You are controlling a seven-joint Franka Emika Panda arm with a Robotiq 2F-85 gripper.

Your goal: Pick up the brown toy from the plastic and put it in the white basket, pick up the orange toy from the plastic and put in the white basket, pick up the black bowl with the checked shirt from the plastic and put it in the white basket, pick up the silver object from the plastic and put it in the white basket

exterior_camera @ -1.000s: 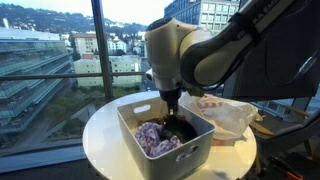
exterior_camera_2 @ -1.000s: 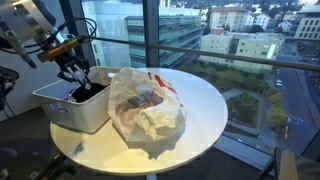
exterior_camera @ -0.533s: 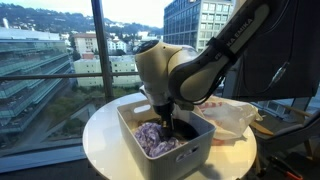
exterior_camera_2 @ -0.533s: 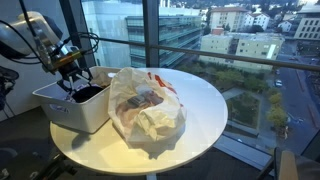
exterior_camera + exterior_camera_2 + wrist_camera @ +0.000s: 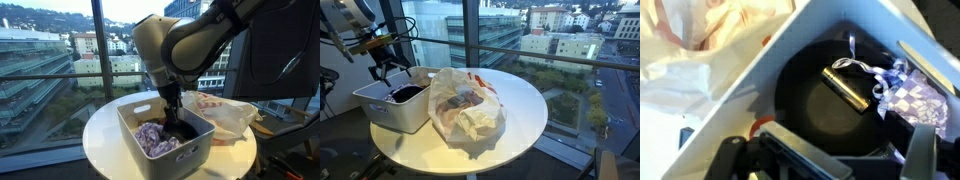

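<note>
The white basket (image 5: pixel 193 150) (image 5: pixel 380 112) (image 5: pixel 750 85) stands on the round table. Inside it lies the black bowl (image 5: pixel 805 95) (image 5: pixel 183 130) (image 5: pixel 408 92), and a shiny silver object (image 5: pixel 848 88) rests on the bowl's floor. The purple checked shirt (image 5: pixel 155 140) (image 5: pixel 918 98) is bunched beside the bowl in the basket. My gripper (image 5: pixel 172 106) (image 5: pixel 387 70) (image 5: pixel 855 152) hangs open just above the bowl, holding nothing. The crumpled plastic (image 5: pixel 228 113) (image 5: pixel 465 105) (image 5: pixel 700 45) lies next to the basket. A sliver of orange-red (image 5: pixel 761 124) shows at the bowl's edge. The brown toy is hidden.
The round white table (image 5: pixel 100 135) (image 5: pixel 520 110) stands against tall windows (image 5: pixel 60 50) (image 5: pixel 550 40), with its edge close around the basket. Cluttered items (image 5: pixel 275 112) sit beyond the plastic in an exterior view.
The gripper has opened. The silver object now lies free in the black bowl.
</note>
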